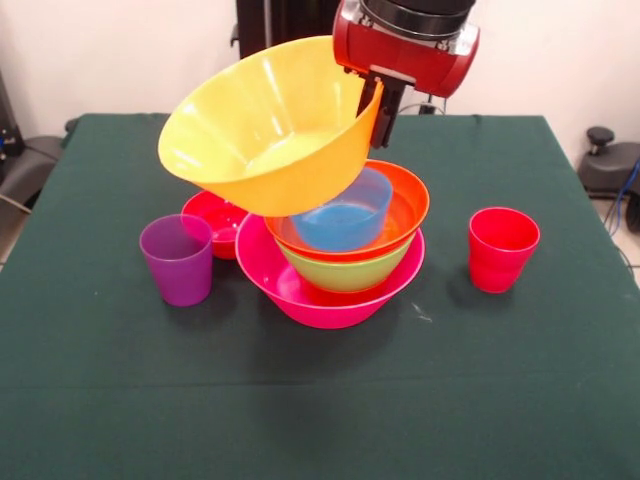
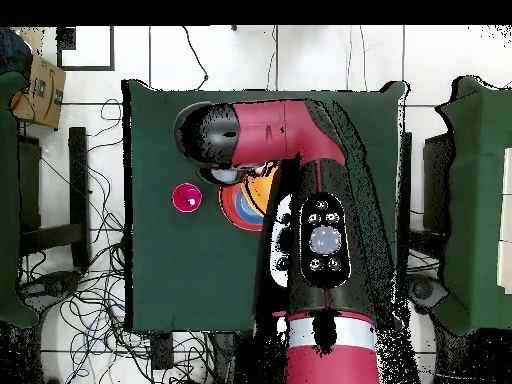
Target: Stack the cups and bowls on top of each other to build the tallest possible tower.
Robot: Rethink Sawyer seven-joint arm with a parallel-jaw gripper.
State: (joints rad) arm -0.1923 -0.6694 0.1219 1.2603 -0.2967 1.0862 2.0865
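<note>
My gripper [image 1: 380, 122] is shut on the rim of the large yellow-orange bowl [image 1: 265, 130] and holds it tilted in the air, just above the tower. The tower has the wide pink bowl [image 1: 330, 295] at the bottom, then the green bowl [image 1: 345, 272], the orange-red bowl [image 1: 405, 205] and the small blue bowl [image 1: 345, 220] on top. A purple cup [image 1: 178, 260] stands left of the tower. A small red bowl [image 1: 215, 220] sits behind it. A red cup [image 1: 502, 248] stands to the right. The lime green cup and the small orange bowl are hidden or out of view.
Everything stands on a dark green table [image 1: 300, 420]. In the overhead view my arm [image 2: 315, 230] covers most of the tower, with only parts of the orange-red and blue bowls showing. The red cup [image 2: 186, 197] stands apart from it there.
</note>
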